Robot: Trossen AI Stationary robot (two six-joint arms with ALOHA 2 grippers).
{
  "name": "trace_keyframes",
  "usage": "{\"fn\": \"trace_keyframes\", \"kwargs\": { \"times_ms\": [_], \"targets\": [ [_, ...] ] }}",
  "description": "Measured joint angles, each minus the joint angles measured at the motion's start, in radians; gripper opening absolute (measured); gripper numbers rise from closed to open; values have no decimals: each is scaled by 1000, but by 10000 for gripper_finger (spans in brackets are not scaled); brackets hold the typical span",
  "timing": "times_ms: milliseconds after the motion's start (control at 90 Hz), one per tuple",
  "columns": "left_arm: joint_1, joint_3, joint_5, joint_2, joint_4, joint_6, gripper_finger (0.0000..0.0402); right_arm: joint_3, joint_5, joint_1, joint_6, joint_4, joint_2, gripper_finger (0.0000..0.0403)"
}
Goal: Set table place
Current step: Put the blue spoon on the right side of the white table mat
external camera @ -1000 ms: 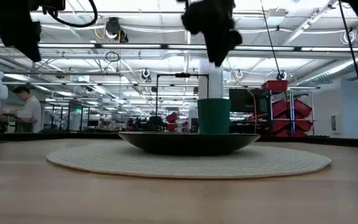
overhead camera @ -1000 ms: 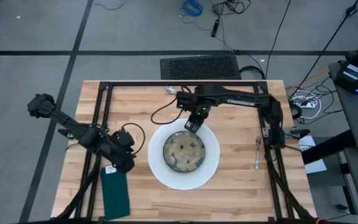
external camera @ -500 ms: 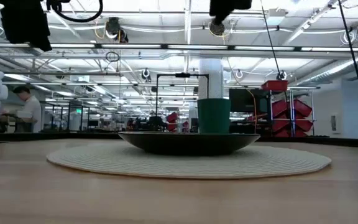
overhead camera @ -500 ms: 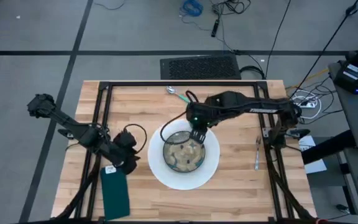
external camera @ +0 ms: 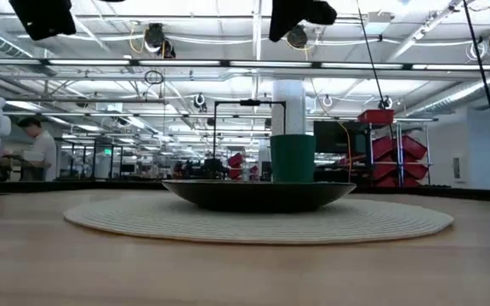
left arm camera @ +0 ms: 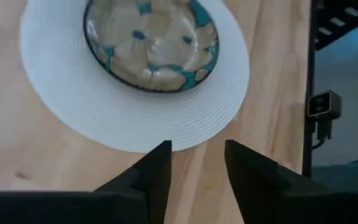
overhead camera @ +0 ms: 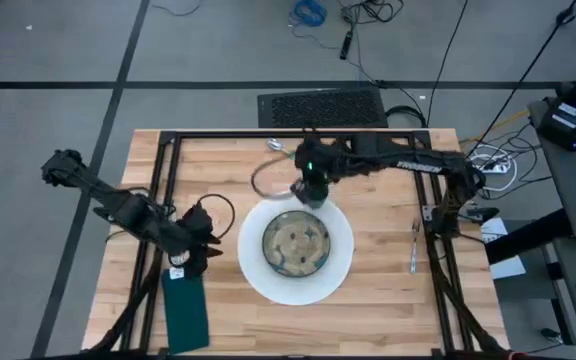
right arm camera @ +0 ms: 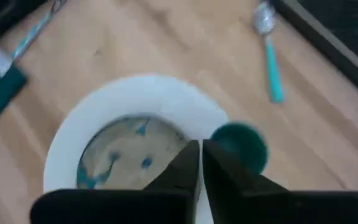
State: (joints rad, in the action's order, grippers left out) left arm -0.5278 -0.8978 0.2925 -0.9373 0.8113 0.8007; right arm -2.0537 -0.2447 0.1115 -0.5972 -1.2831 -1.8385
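High view: the table (overhead camera: 388, 300) filled the middle of the floor, carrying a white round placemat (overhead camera: 340, 262) with a patterned bowl (overhead camera: 296, 243) at its centre. The right gripper (overhead camera: 310, 190) hung over the mat's far edge. Half a second earlier it had been above the bowl's far rim, so it had pulled back. The left gripper (overhead camera: 194, 256) waited beside the green napkin (overhead camera: 186, 312). A careless sweep from there could have shoved the napkin askew.

Low view: the green cup (external camera: 293, 158) stood upright behind the bowl. The right gripper showed only at the top edge, whereas a second earlier it had hung just above the cup.

Left wrist view: its fingers (left arm camera: 156, 171) stood apart and empty, aimed at the mat's edge. Dropping there could have snagged the mat and dragged the bowl along.

Right wrist view: its fingers (right arm camera: 188, 163) were almost closed, holding nothing, with the cup just beside them. A sideways move might have tipped the cup. The teal-handled spoon (right arm camera: 270, 65) lay well apart on bare wood.
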Motion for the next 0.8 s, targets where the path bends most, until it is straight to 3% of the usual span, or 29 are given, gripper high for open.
{"fn": "trace_keyframes", "kwargs": {
  "times_ms": [322,533,667,800],
  "targets": [
    [0,10,46,69,30,9,134,0,49,195,233,137,-145,3],
    [5,16,74,71,63,122,134,0,130,296,252,306,-257,12],
    [24,16,110,82,74,163,134,0,250,360,231,341,-327,32],
    [56,16,110,84,96,163,134,0,277,394,241,339,-391,70]
  ]
}}
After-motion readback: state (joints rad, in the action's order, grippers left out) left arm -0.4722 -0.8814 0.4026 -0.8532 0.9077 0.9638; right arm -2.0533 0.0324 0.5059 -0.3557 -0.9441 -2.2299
